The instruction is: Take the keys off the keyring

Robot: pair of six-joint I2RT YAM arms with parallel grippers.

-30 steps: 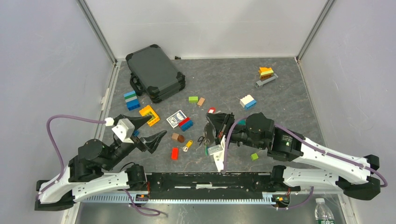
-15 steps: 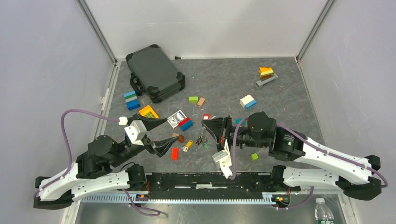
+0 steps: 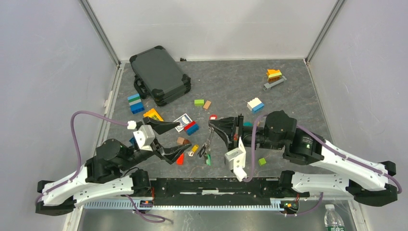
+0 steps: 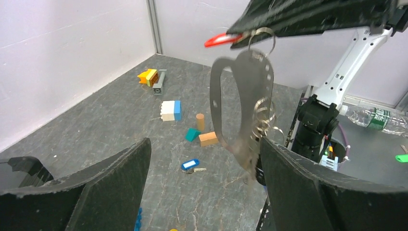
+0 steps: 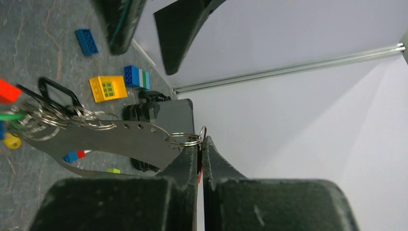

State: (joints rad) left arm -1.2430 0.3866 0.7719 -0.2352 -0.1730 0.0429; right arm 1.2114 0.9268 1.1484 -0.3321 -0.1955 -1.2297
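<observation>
My right gripper (image 3: 214, 127) is shut on a red-headed key (image 3: 212, 117), also seen in the left wrist view (image 4: 219, 40). A small split ring joins that key to the grey metal keyring (image 3: 207, 143), which hangs off the table below the jaws. Several keys (image 3: 208, 158) with green and black heads cluster at its lower end (image 5: 29, 115). The keyring (image 4: 257, 82) hangs between my left fingers in the left wrist view. My left gripper (image 3: 184, 134) is open and empty, just left of the keyring. In the right wrist view the keyring (image 5: 120, 139) stretches left from my right gripper (image 5: 201, 144).
A yellow-headed key (image 3: 193, 149) and a blue-headed key (image 4: 191, 164) lie loose on the table. A black case (image 3: 160, 74) sits at the back left. A playing-card box (image 3: 182, 121), a red brick (image 3: 180, 158) and other bricks (image 3: 255, 105) are scattered around.
My left gripper has moved right and forward, up to the keyring. My right gripper has turned and shifted slightly right, and the keyring now hangs lower and straighter from it.
</observation>
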